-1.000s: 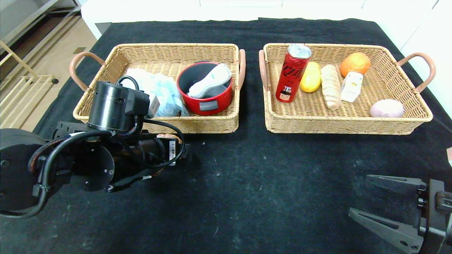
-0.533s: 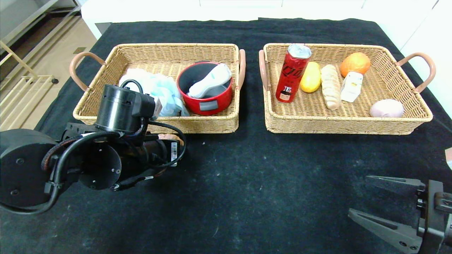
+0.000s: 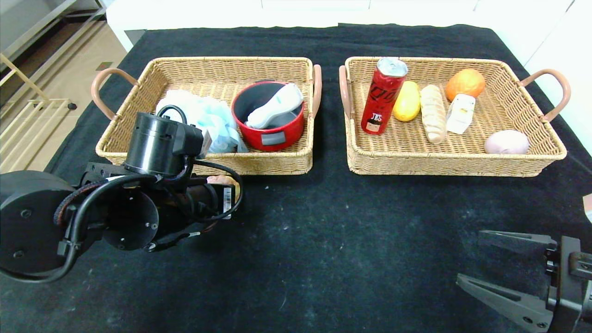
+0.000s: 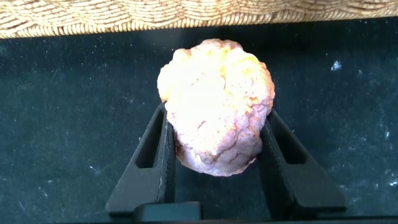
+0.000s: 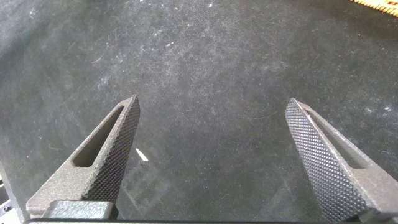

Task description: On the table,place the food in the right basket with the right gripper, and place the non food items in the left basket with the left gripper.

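My left gripper (image 4: 216,118) is shut on a lumpy pale orange-pink lump (image 4: 214,106), with a black finger pressed on each side. It sits low over the black table just before the front wall of the left basket (image 3: 208,60). In the head view my wrist hides most of the lump (image 3: 223,179). The left basket holds a light blue cloth (image 3: 208,115) and a red pot (image 3: 270,134) with a white device (image 3: 277,106). The right basket (image 3: 444,61) holds a red can (image 3: 384,95), a yellow fruit (image 3: 407,101), a bread roll (image 3: 432,113), an orange (image 3: 465,83), a white carton (image 3: 461,113) and a pink egg shape (image 3: 506,142). My right gripper (image 3: 481,259) is open and empty.
The right gripper (image 5: 214,102) hovers over bare black cloth at the near right corner. The baskets stand side by side with a narrow gap between their handles (image 3: 317,85). The table's left edge drops to the floor.
My left arm has closed its fingers on the lump, then held still. The right arm has not moved.
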`<state>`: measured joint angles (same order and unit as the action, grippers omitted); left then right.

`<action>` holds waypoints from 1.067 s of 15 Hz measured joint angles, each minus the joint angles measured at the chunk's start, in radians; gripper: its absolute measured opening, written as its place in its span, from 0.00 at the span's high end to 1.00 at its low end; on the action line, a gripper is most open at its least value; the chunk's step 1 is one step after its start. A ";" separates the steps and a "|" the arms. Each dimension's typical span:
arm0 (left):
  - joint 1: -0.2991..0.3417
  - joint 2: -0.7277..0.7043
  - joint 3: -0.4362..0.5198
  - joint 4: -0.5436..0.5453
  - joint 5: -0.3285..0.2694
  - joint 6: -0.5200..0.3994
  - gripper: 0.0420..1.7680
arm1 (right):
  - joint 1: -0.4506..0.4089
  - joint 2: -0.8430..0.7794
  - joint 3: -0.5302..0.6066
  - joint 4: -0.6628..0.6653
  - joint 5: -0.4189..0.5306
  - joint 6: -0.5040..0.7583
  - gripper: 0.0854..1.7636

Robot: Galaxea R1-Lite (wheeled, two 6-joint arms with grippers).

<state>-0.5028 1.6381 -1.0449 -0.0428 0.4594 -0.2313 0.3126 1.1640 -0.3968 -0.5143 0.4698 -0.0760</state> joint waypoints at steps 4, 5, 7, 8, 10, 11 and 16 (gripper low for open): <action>0.000 0.003 -0.002 0.002 0.001 0.005 0.56 | 0.000 0.000 0.001 0.000 -0.001 0.000 0.03; 0.000 -0.001 -0.003 0.006 0.001 0.011 0.56 | 0.000 0.000 0.001 0.000 0.000 0.000 0.03; -0.007 -0.021 -0.010 0.018 -0.002 0.023 0.56 | 0.000 -0.001 0.001 -0.001 0.000 0.000 0.03; -0.016 -0.036 -0.013 0.017 -0.003 0.027 0.56 | -0.001 -0.002 -0.002 -0.001 0.000 0.000 0.03; -0.059 -0.071 -0.005 0.023 -0.003 0.031 0.56 | -0.008 -0.015 -0.009 0.000 0.000 0.001 0.03; -0.088 -0.089 0.001 0.022 -0.004 0.032 0.56 | -0.009 -0.024 -0.011 0.001 0.001 0.001 0.03; -0.222 -0.115 0.010 0.012 -0.005 0.040 0.56 | -0.021 -0.064 -0.027 0.015 0.001 0.001 0.03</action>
<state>-0.7245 1.5234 -1.0353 -0.0311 0.4540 -0.1915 0.2911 1.1002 -0.4238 -0.4991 0.4713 -0.0745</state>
